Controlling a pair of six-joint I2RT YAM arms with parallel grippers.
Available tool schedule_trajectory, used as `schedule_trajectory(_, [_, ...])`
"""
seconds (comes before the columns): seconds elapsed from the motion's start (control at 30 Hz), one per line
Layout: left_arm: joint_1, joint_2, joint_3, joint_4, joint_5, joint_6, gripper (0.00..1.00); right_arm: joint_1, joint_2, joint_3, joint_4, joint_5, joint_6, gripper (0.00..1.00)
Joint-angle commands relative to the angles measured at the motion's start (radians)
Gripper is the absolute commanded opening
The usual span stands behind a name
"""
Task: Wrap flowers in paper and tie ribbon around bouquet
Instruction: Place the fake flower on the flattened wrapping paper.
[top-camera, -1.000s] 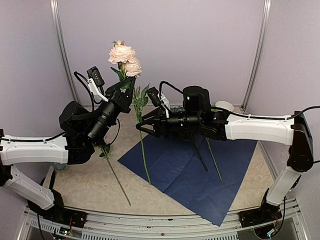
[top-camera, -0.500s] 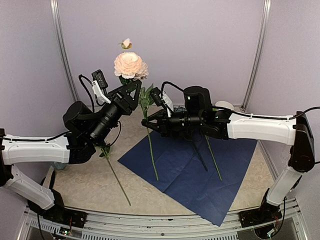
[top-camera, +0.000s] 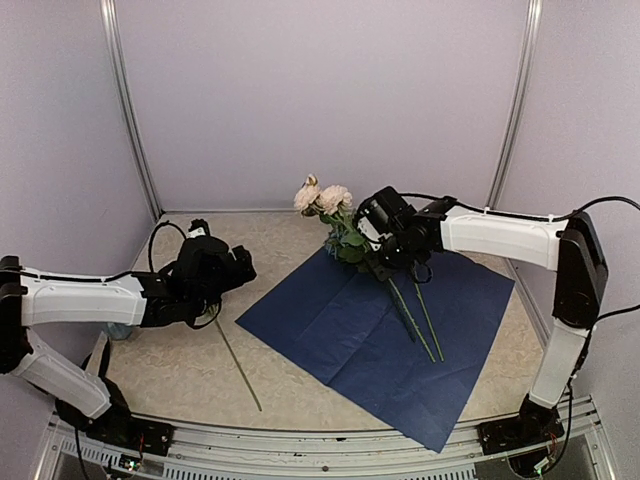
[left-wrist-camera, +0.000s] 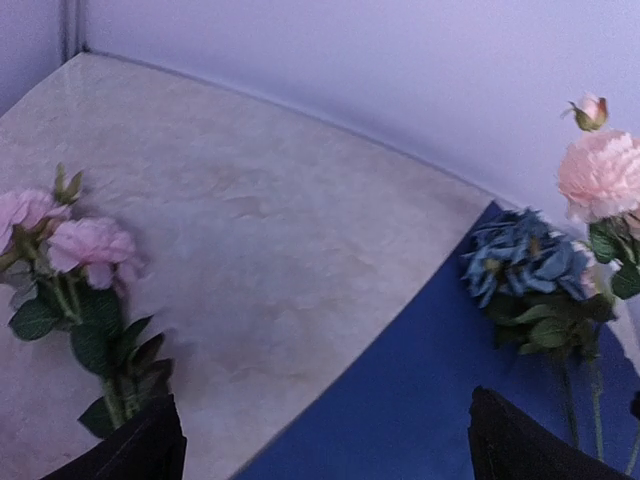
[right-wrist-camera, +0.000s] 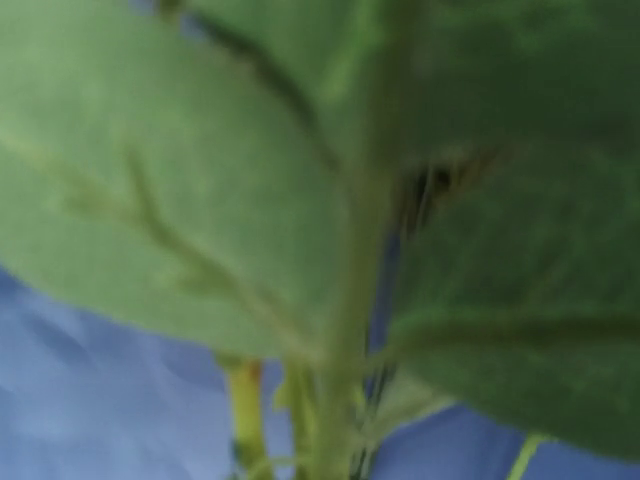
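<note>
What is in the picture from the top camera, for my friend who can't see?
The right gripper holds pink flowers up over a dark blue sheet of paper on a table. The left gripper sits low over the table, near a loose stem.

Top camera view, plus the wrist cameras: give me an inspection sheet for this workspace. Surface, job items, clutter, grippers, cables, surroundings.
Surface: beige mottled table, no spills visible.
Job's things: dark blue paper lying flat; blue-grey flower lying on it; pink flowers on the bare table; ribbon: nothing seen.
Clutter: pale object half hidden under the left arm, cannot tell what.
Grippers: left gripper open, empty, low; right gripper shut on held pink flower, bloom raised over the paper's far corner.
Cables: left arm's black cable loops at the wrist; right arm's black cable at the elbow.
Surroundings: lilac walls, metal posts.
</note>
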Motion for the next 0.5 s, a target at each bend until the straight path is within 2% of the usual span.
schedule_trajectory(0.0, [0.037,0.047,-0.050,-0.118,-0.002,-0.132,0.92,0.005,0.078,0.023,-0.100,0.089,-0.031,0.00])
schedule_trajectory(0.1, [0.062,0.083,-0.059,-0.120,-0.001,-0.173,0.88,0.002,0.143,0.048,-0.097,0.120,-0.026,0.00])
schedule_trajectory(0.13, [0.079,0.093,-0.071,-0.107,0.012,-0.189,0.87,0.002,0.161,0.060,-0.098,0.128,-0.021,0.03])
schedule_trajectory(0.2, [0.126,0.107,-0.092,-0.084,0.054,-0.232,0.85,0.001,0.194,0.091,-0.110,0.139,-0.006,0.13])
schedule_trajectory(0.27, [0.169,0.121,-0.109,-0.068,0.088,-0.264,0.81,0.001,0.215,0.129,-0.129,0.133,0.010,0.29])
schedule_trajectory(0.33, [0.192,0.138,-0.122,-0.044,0.102,-0.269,0.80,0.005,0.213,0.138,-0.132,0.122,0.015,0.39])
schedule_trajectory(0.4, [0.206,0.171,-0.125,-0.001,0.127,-0.248,0.81,0.009,0.200,0.136,-0.125,0.120,0.015,0.44])
schedule_trajectory(0.47, [0.227,0.227,-0.107,0.009,0.169,-0.231,0.85,0.012,0.180,0.132,-0.122,0.116,0.014,0.44])
